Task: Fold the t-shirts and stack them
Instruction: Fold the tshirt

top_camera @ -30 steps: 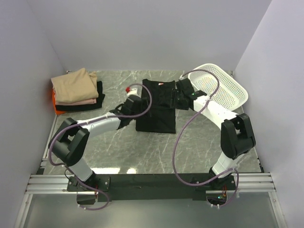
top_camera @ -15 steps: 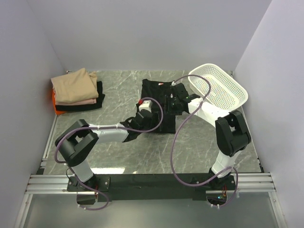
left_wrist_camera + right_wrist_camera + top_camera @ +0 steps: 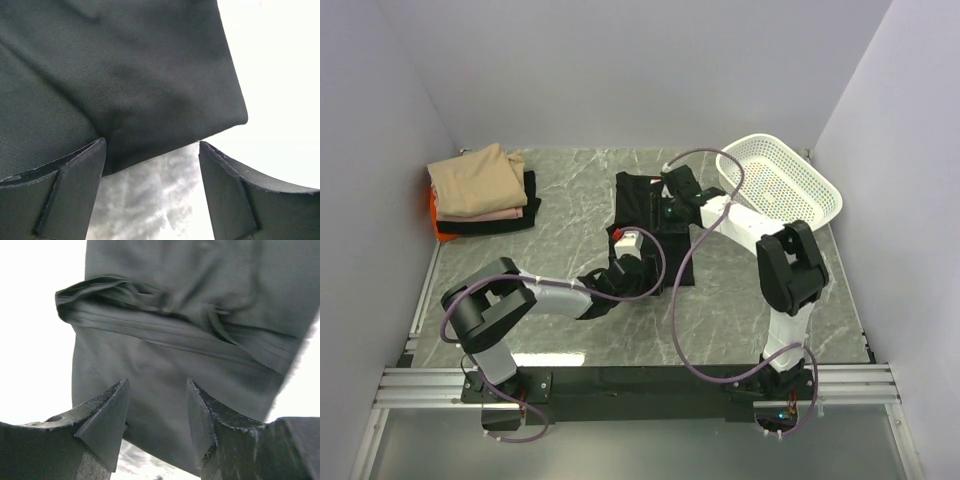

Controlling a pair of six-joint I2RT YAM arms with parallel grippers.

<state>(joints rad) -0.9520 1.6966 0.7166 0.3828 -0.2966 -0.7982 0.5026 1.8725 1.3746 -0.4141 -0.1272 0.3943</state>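
Observation:
The plain black t-shirt (image 3: 635, 200) lies flat in the middle of the marble table. My left gripper (image 3: 642, 270) is at its near hem; in the left wrist view (image 3: 152, 142) the jaws are wide open, with a corner of the black cloth (image 3: 125, 75) just ahead, touching the left finger (image 3: 65, 190). My right gripper (image 3: 665, 205) is over the shirt's far part; in the right wrist view (image 3: 157, 382) the jaws are open above the cloth, beside a bunched fold (image 3: 150, 305). A stack of folded t-shirts (image 3: 480, 185), tan on top, sits at the far left.
A white perforated basket (image 3: 782, 185) stands tilted at the far right, close behind the right arm. Grey walls close in the table on the left, back and right. Both arms' purple cables loop over the table's middle.
My left gripper has swung right and nearer, from the shirt's left edge to its near hem. My right gripper has moved left from the shirt's right side onto its far part.

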